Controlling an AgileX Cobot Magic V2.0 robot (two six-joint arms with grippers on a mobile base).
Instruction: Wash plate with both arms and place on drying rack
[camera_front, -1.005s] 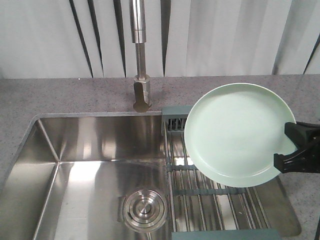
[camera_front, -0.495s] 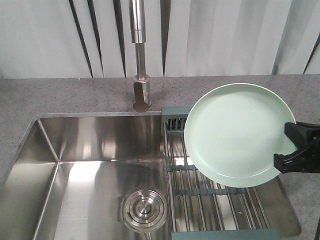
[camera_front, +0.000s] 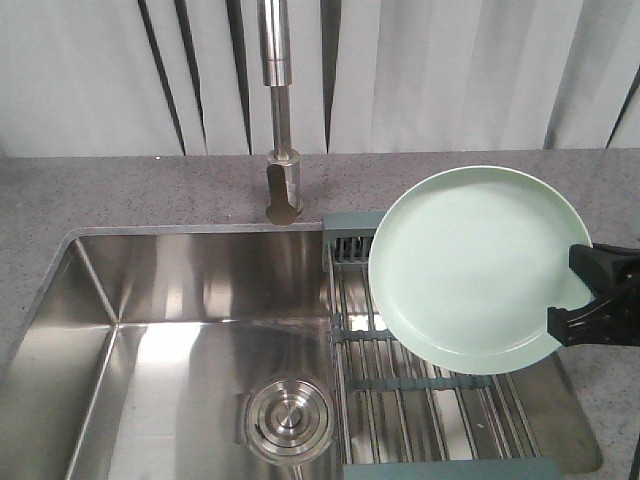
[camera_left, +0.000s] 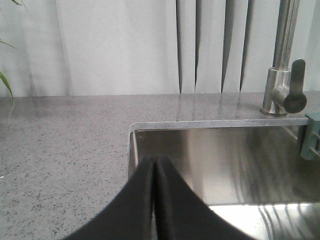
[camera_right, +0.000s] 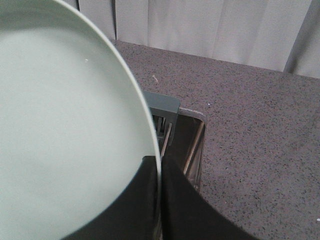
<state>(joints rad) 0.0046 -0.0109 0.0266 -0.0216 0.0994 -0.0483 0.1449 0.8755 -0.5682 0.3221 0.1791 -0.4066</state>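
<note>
The pale mint-green plate (camera_front: 470, 265) hangs tilted, its face toward the front camera, above the drying rack (camera_front: 420, 385), whose steel rods sit in a teal-grey frame at the sink's right end. My right gripper (camera_front: 585, 300) is shut on the plate's right rim. In the right wrist view the plate (camera_right: 65, 125) fills the left side, with the rim pinched between the black fingers of the right gripper (camera_right: 159, 162), and a corner of the rack (camera_right: 167, 112) shows behind. My left gripper (camera_left: 154, 162) is shut on nothing, over the sink's near-left corner; it does not show in the front view.
A steel sink (camera_front: 170, 330) with a round drain strainer (camera_front: 288, 418) lies left of the rack. A tall steel faucet (camera_front: 280, 110) stands behind it on the grey speckled counter (camera_front: 120, 190). White vertical blinds close off the back.
</note>
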